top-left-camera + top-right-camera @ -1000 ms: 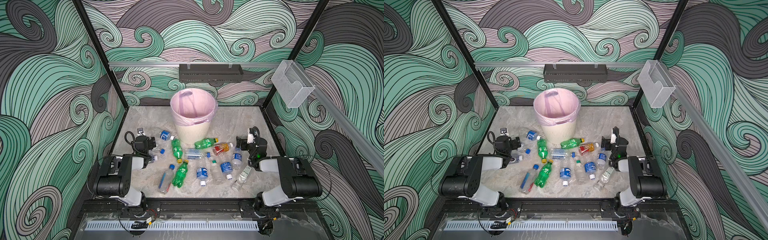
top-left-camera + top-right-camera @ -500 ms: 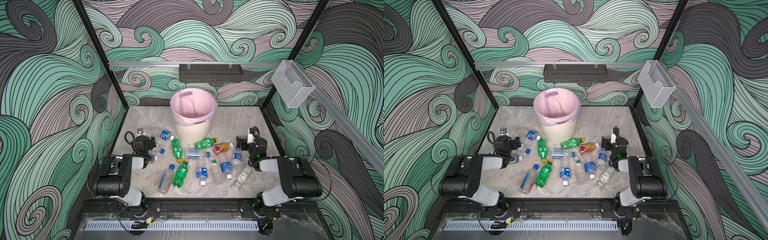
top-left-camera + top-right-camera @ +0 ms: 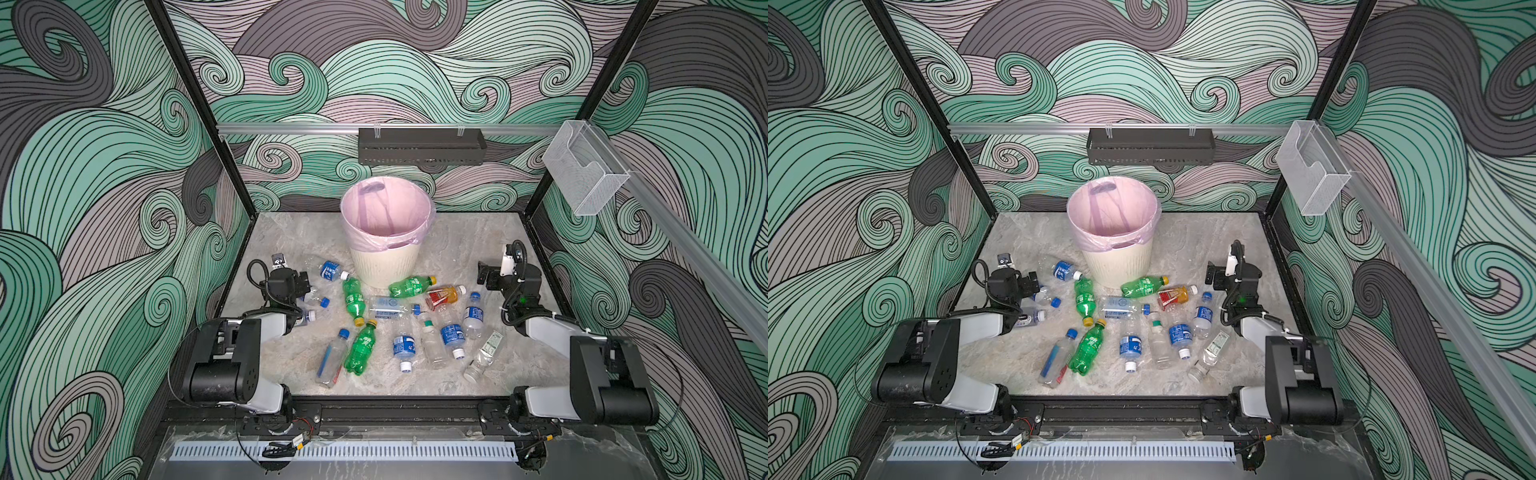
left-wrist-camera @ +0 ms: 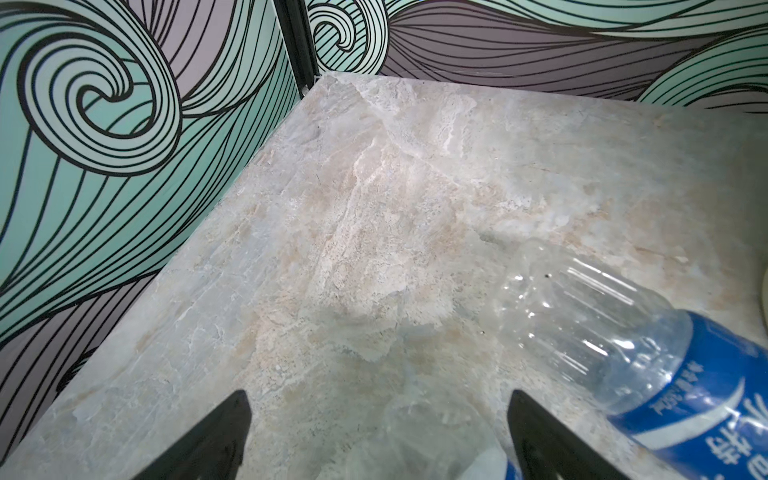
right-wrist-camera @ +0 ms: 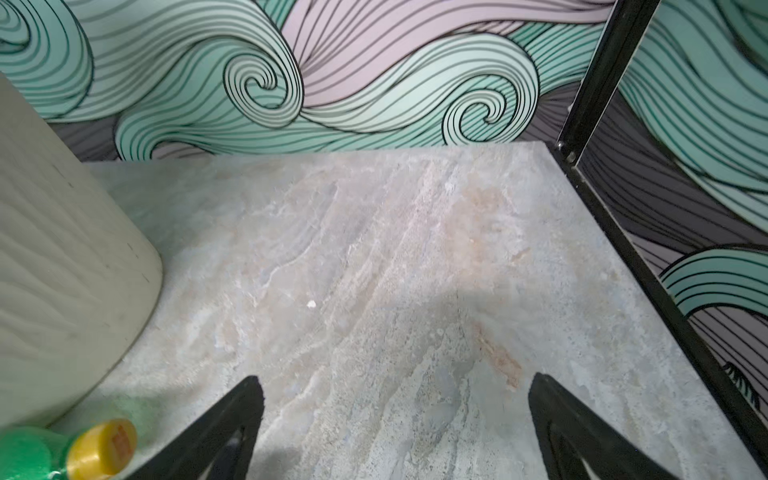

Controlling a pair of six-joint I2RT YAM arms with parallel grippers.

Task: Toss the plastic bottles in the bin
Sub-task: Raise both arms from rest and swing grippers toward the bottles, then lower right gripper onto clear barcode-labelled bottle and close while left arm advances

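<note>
In both top views we see the cream bin (image 3: pixel 384 266) standing upright at the far middle of the marble bench (image 3: pixel 469 237), with the plastic bottles (image 3: pixel 360 347) lying scattered on the bench just in front of it, between the two arms. In the left wrist view the left gripper (image 4: pixel 378 399) is low over the bench, its fingers (image 4: pixel 220 436) wide with nothing clamped, and a clear blue-labelled bottle (image 4: pixel 623 353) lies just beside one finger. In the right wrist view the right gripper (image 5: pixel 395 380) spreads its fingers (image 5: pixel 243 403) wide over bare bench, near the bin's ribbed wall and a yellow-capped green bottle (image 5: pixel 25 457).
</note>
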